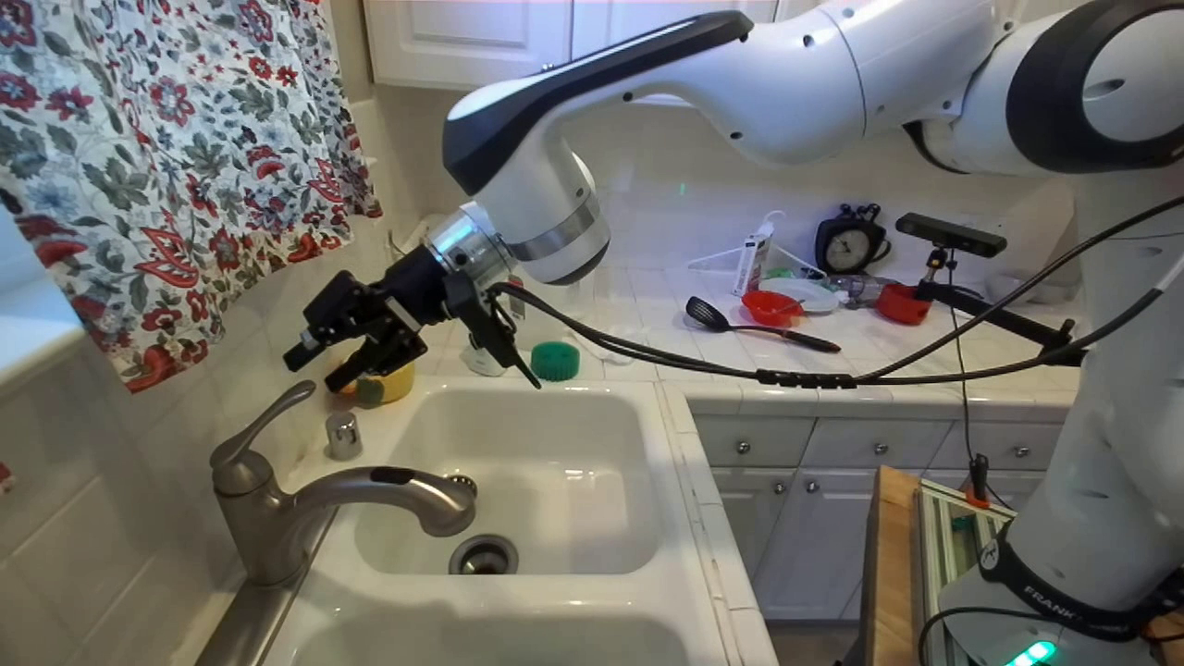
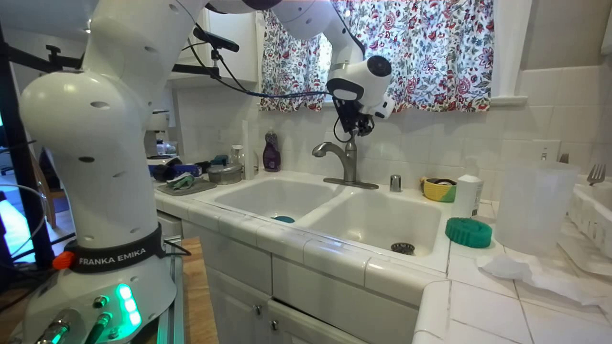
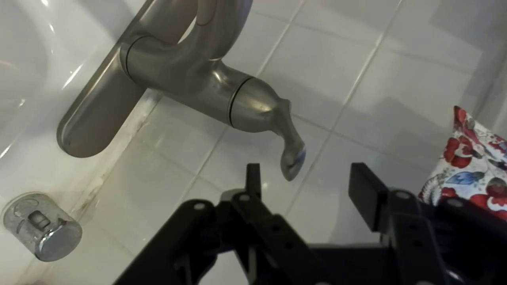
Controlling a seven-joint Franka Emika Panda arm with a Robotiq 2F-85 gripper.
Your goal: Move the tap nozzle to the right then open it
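The tap nozzle is the brushed-metal arched spout [image 1: 398, 488], reaching out from the thick faucet base [image 1: 264, 527] toward the sink. It points left in an exterior view [image 2: 332, 149] and is partly cut off at the top of the wrist view [image 3: 227, 27]. The lever handle [image 1: 268, 421] stands up on top of the base; its tip shows in the wrist view [image 3: 292, 156]. My gripper [image 1: 320, 368] is open and empty, just above the handle. In the wrist view the handle tip lies just ahead of the gap between my fingers [image 3: 307, 178], apparently not touched. In an exterior view the gripper [image 2: 358, 130] partly hides the handle.
The faucet stands by a tiled wall [image 3: 356, 130] behind a double sink [image 2: 382, 217]. A floral curtain [image 1: 176, 185] hangs close to the gripper. A chrome cap [image 2: 395, 183], yellow bowl [image 2: 437, 190], and green round item [image 2: 468, 232] stand along the sink rim and counter.
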